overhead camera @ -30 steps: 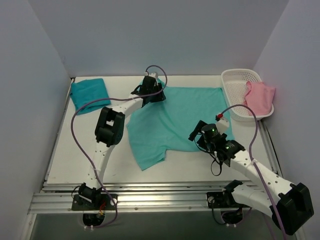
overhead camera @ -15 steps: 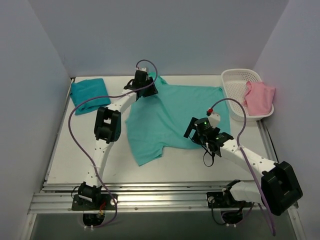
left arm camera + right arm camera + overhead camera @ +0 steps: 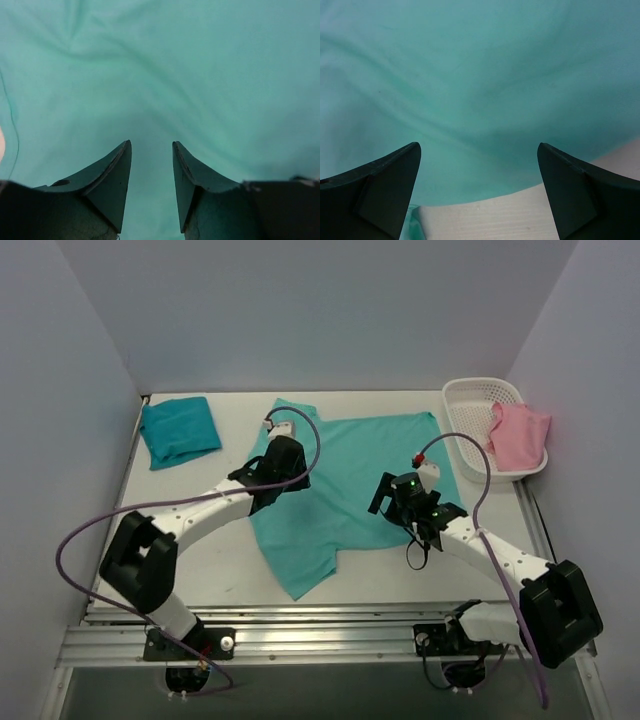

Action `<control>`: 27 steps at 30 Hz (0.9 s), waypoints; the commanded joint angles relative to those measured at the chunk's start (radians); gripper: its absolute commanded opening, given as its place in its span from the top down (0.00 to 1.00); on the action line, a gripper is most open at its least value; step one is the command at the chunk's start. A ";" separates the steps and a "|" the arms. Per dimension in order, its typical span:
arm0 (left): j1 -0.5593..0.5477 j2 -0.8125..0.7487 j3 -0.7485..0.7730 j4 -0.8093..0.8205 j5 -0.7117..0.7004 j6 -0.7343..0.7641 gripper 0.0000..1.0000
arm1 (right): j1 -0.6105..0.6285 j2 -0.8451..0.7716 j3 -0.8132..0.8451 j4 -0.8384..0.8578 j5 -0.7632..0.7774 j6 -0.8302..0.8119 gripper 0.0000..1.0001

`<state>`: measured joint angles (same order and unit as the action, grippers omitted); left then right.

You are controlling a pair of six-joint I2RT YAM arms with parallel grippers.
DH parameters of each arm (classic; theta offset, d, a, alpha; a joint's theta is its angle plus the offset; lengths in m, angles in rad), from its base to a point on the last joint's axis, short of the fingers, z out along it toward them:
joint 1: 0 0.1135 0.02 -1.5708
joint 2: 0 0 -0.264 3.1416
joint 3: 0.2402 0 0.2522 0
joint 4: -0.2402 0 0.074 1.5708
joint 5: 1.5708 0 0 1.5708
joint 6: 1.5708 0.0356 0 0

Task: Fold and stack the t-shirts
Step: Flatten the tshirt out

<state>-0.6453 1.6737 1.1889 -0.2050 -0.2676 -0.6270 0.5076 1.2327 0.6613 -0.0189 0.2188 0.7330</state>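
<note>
A light mint t-shirt (image 3: pixel 350 475) lies spread and wrinkled across the middle of the table. A darker teal t-shirt (image 3: pixel 180 430) sits folded at the far left corner. My left gripper (image 3: pixel 270 480) hangs over the mint shirt's left part. Its fingers stand a little apart in the left wrist view, left gripper (image 3: pixel 151 144), with only flat cloth (image 3: pixel 160 75) showing behind the gap. My right gripper (image 3: pixel 388 498) stands wide open over the shirt's near right edge. In the right wrist view, right gripper (image 3: pixel 479 145), the cloth hem (image 3: pixel 485 125) and bare table (image 3: pixel 485 220) show between the fingers.
A white basket (image 3: pixel 470 400) stands at the far right with a pink cloth (image 3: pixel 520 435) draped over its rim. White table (image 3: pixel 180 530) shows left of the mint shirt. Grey walls close in on three sides.
My left gripper has swung from the shirt's far left corner toward me, onto its left middle. The shirt's near sleeve has slid nearer. My right gripper moved slightly left.
</note>
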 commanded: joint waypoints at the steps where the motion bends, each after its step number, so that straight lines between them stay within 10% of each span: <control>1: -0.051 -0.193 -0.130 -0.003 -0.177 -0.059 0.53 | 0.006 -0.070 0.015 -0.021 0.002 -0.027 0.02; 10: -0.203 -0.480 -0.359 -0.119 -0.228 -0.170 0.52 | 0.016 -0.183 -0.051 -0.027 -0.021 -0.004 0.02; 27: -0.019 0.162 -0.086 0.233 0.013 -0.043 0.55 | 0.012 -0.157 -0.081 0.010 -0.003 0.008 0.02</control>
<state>-0.6945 1.7977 1.0134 -0.0593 -0.3218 -0.7048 0.5186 1.0840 0.5953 -0.0166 0.1936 0.7322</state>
